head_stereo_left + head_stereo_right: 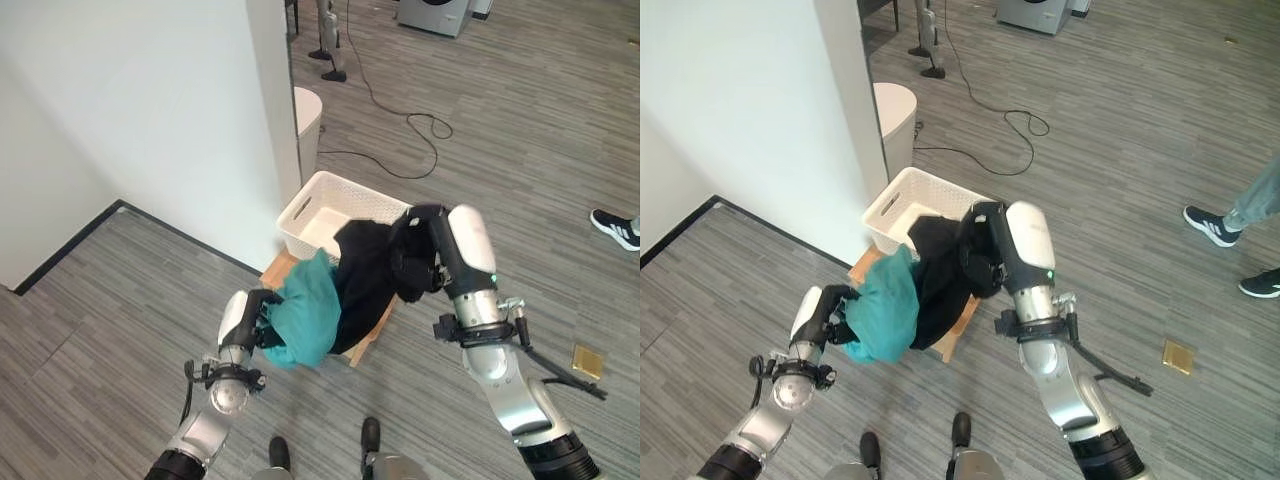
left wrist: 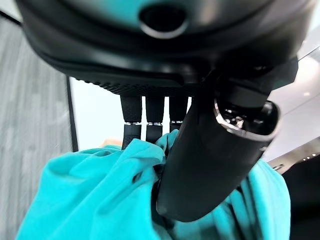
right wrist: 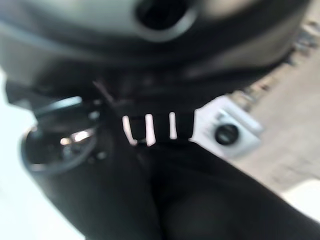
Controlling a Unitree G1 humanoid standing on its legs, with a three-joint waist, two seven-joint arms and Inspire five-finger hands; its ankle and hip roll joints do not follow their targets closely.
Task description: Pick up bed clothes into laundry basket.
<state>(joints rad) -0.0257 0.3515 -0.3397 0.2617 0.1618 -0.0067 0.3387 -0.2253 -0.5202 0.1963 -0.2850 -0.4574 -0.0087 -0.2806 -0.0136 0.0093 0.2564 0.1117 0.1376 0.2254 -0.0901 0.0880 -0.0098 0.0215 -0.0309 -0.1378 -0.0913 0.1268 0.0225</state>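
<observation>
The task looked partway done, by my judgement: two pieces of clothing were gathered at the white laundry basket (image 1: 318, 205), but neither lay fully inside it. The basket sat on a small wooden stand (image 1: 372, 336) against the corner of a white wall.

On the left, the robot's left hand (image 1: 262, 318) was clenched on a teal garment (image 1: 306, 310). The left wrist view showed its thumb and fingers curled into the bunched teal cloth (image 2: 90, 200). This garment hung from the left hand in front of the stand, outside the basket's rim, so it seemed to need lifting up and over into the basket.

To the right of it, a black garment (image 1: 362, 270) hung from the right hand in front of the basket and stand, touching the teal one. The right hand (image 1: 420, 250) was at the top of this black cloth, above the basket's near right corner. In the right wrist view dark fabric (image 3: 200, 200) lay against the hand, and the fingers appeared closed on it.

Further right, on the wood floor, a person's shoe (image 1: 612, 228) stood well apart from the basket.
</observation>
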